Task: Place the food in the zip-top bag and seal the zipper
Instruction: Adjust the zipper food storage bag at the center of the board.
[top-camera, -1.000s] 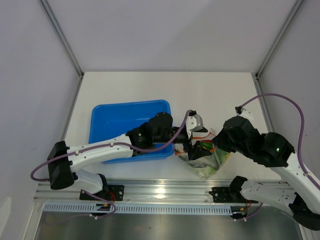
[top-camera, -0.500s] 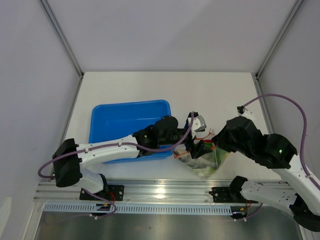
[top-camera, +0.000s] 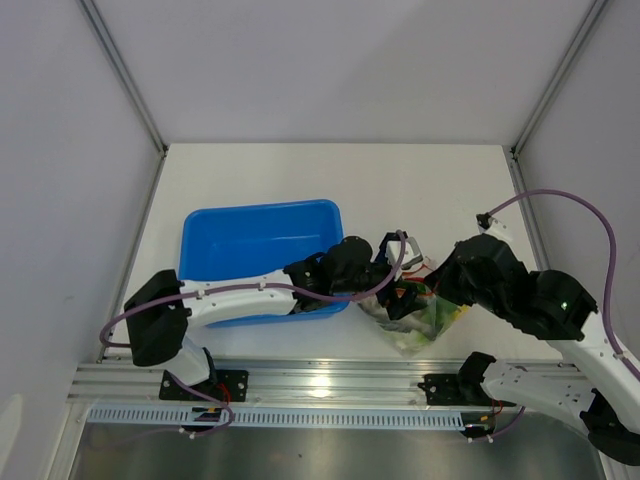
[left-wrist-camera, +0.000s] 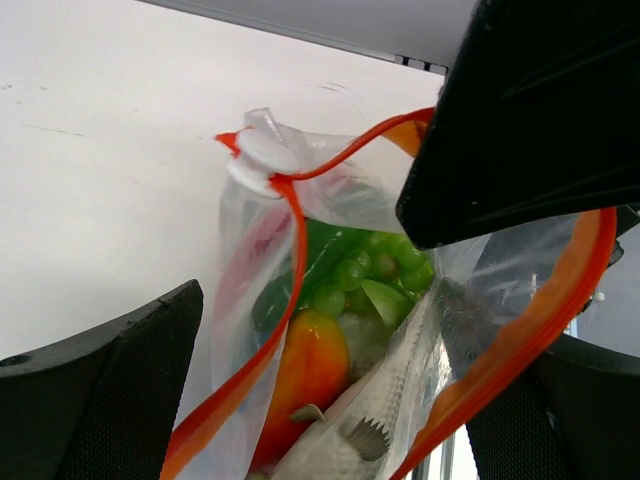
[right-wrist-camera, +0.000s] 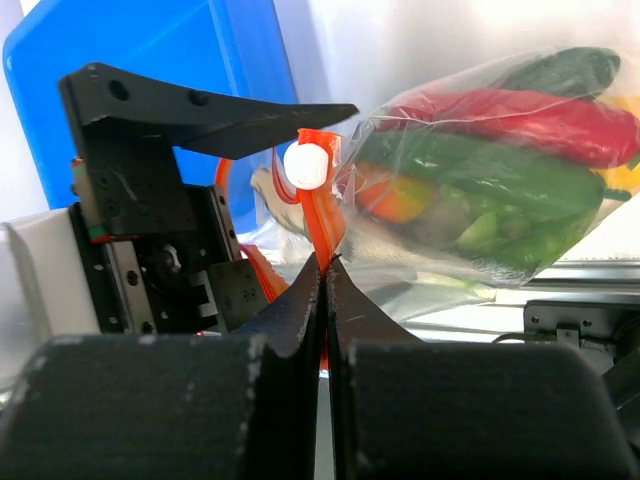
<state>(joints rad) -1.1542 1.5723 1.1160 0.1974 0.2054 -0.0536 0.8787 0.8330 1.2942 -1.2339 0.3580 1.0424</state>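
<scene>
The clear zip-top bag (top-camera: 418, 322) lies at the near edge, right of the tray, full of food. In the left wrist view green grapes (left-wrist-camera: 372, 272), an orange mango (left-wrist-camera: 315, 365) and a grey fish (left-wrist-camera: 372, 425) show through its gaping mouth. The red-orange zipper (left-wrist-camera: 290, 260) runs round that mouth, with a white slider (left-wrist-camera: 262, 160) at its far end. My left gripper (left-wrist-camera: 340, 410) is open, one finger on each side of the mouth. My right gripper (right-wrist-camera: 326, 262) is shut on the zipper strip (right-wrist-camera: 322, 225) just below the slider. A red chili (right-wrist-camera: 530, 115) lies along the bag's top.
The blue tray (top-camera: 250, 235) sits left of the bag, partly under my left arm. The metal rail (top-camera: 330, 380) runs along the near table edge just below the bag. White walls close in the back and both sides.
My left arm has reached further right, bringing its open gripper over the bag's mouth. The right gripper has kept its hold on the zipper and hardly moved.
</scene>
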